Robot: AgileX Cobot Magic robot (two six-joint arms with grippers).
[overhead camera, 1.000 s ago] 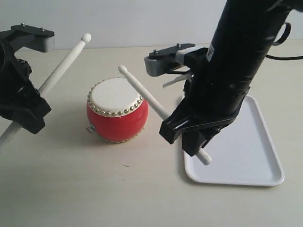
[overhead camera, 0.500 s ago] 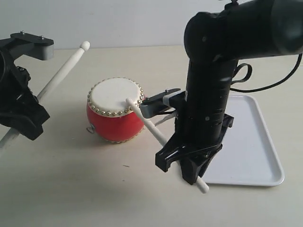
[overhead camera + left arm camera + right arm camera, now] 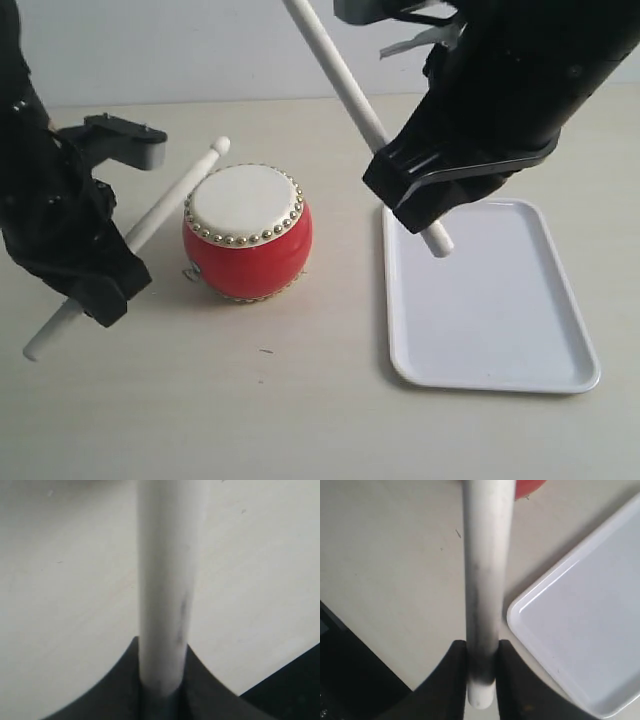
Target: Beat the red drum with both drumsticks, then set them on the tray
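Clamping tight, left jaws hold one drumstick point(image 3: 175, 194) tipped toward the red drum point(image 3: 247, 240), right jaws the other drumstick point(image 3: 340, 82) aloft.

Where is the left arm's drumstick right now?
The left drumstick is on the left of the exterior view, clamped in the left gripper and slanting up to the right, its rounded tip by the upper-left rim of the red drum.

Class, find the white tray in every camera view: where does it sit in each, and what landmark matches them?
Exterior view: the tray lies on the right, beside the red drum.
Left wrist view: not in it; only the left drumstick and table.
Right wrist view: one rounded tray corner beside the right drumstick.
Shared landmark: the right drumstick, also in the exterior view.
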